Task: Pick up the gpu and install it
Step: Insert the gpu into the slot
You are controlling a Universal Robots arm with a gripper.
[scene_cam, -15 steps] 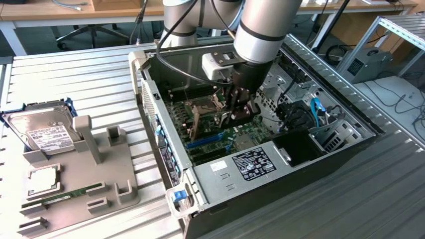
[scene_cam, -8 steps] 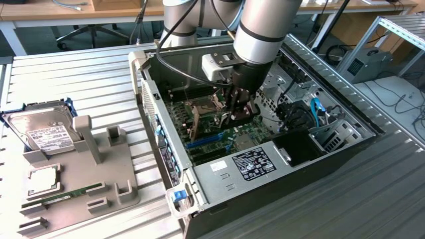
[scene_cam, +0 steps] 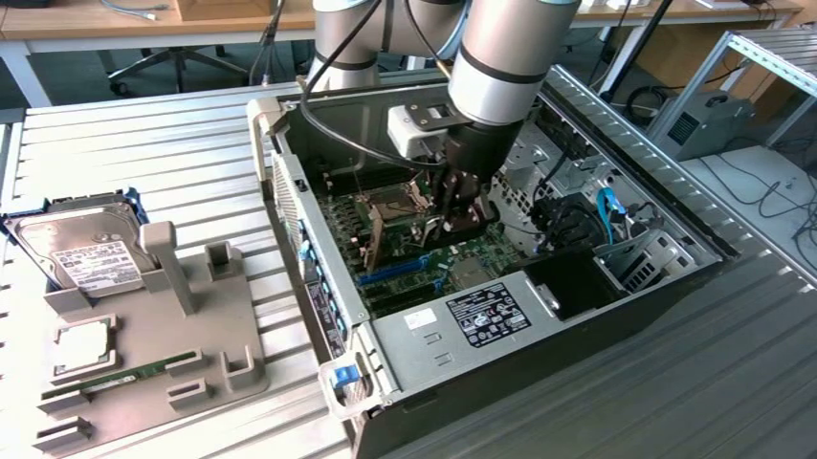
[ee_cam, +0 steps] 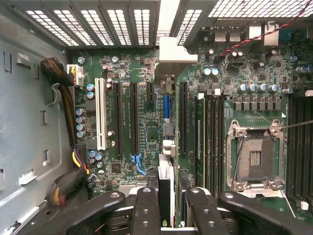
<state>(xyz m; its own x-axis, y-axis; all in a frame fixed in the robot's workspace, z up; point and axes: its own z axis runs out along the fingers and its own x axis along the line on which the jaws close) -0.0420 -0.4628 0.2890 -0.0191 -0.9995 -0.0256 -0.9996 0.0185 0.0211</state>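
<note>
On the exterior view's left, a silver hard drive with a white label sits in a blue frame at the edge of the slatted metal bench. Just beside it lies a grey holder with upright posts. A square processor chip lies flat in it, and a slim green RAM stick stands on edge in a slot nearer the front.

Further right is the open computer case, lying on its side with the motherboard facing up. My arm reaches down into it. My fingers are low over the middle of the board, near the processor socket.

My fingers are clenched on the gpu, one on each face of the card. In the wrist view I see it edge-on, a thin strip running away from me between them, with its pale metal bracket at the far end towards the vented rear wall of the case. The card stands upright over the row of long black expansion slots, beside a white slot. Whether its lower edge already touches a slot I cannot tell, since the card hides that spot.

On the exterior view's right, blue cables curl by the drive cage.
</note>
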